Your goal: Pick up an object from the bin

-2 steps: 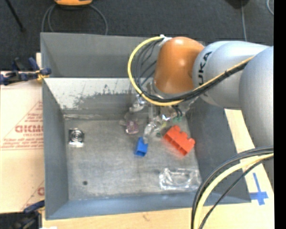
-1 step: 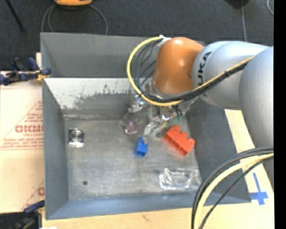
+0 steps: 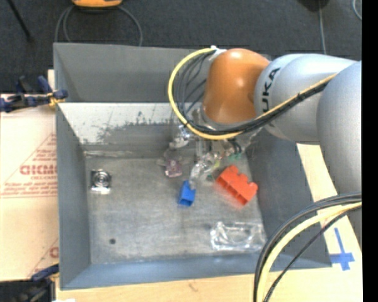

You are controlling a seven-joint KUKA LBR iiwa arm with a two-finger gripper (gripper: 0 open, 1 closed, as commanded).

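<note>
**Blue block (image 3: 186, 194) lies by the pincer (image 3: 200, 167)**

Pincer hangs low over the middle of the bin (image 3: 138, 231). Whether it is open, closed or holding anything, I cannot tell. Blue block sits just near-left, orange brick (image 3: 236, 185) right, purplish piece (image 3: 173, 167) left. Centre over one alone before closing.

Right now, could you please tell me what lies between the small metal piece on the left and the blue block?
Nothing: in the camera view, only bare bin floor runs from the metal piece to the blue block.
</note>
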